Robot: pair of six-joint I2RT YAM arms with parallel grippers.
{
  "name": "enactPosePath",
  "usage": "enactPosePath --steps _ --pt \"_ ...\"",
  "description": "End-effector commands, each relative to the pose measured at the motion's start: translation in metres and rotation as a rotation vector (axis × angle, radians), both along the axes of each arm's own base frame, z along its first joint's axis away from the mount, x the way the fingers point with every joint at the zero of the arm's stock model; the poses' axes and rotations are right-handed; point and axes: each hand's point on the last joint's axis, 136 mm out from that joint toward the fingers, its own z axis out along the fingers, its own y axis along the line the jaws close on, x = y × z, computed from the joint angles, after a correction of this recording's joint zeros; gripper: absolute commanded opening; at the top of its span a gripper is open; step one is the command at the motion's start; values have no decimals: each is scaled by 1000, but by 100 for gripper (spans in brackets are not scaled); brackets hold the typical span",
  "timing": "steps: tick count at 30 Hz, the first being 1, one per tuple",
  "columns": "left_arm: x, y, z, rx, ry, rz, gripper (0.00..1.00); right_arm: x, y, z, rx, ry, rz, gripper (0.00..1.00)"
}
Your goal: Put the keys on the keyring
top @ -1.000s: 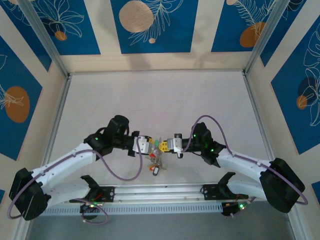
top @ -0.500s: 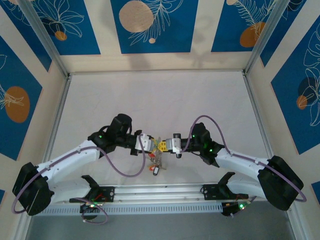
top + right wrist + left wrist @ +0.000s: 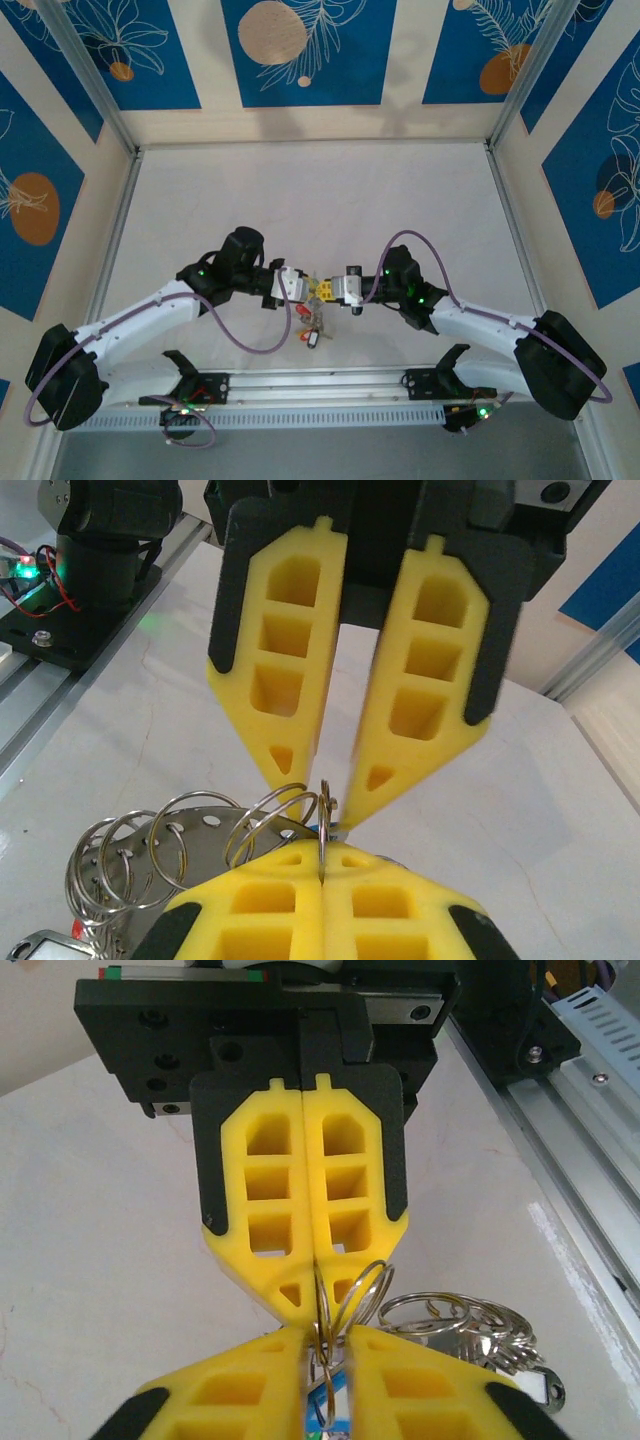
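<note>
Hand fingers (image 3: 262, 1260) yellow; keys (image 3: 470, 1335) silvery; walls (image 3: 340, 60) blue (white leaf outlines).

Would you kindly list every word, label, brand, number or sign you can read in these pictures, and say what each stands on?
None: no word, number or brand can be read in any view.
White key tag: face too small and blurred to tell.
Blue tag: mostly hidden, unreadable.
Wall panels: leaf and circle drawings, no lettering.
</note>
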Motion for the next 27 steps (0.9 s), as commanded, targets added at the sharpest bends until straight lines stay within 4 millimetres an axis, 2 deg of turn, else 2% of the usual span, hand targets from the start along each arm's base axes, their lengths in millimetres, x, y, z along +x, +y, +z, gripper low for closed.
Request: enactPosePath --steps 1,6,10,17,27 --pt "-3 6 2 20 -32 -22 21 -1 2 9 35 -48 8 0" --pt "-7 16 4 55 -40 -30 24 0 3 7 29 -50 7 0" --pt "3 19 11 39 -41 20 25 1 4 7 27 -53 14 0" --pt "11 9 27 -29 28 41 28 2 5 9 34 -59 12 0" --pt "6 0 20 -55 124 6 25 5 1 10 48 -76 -26 0"
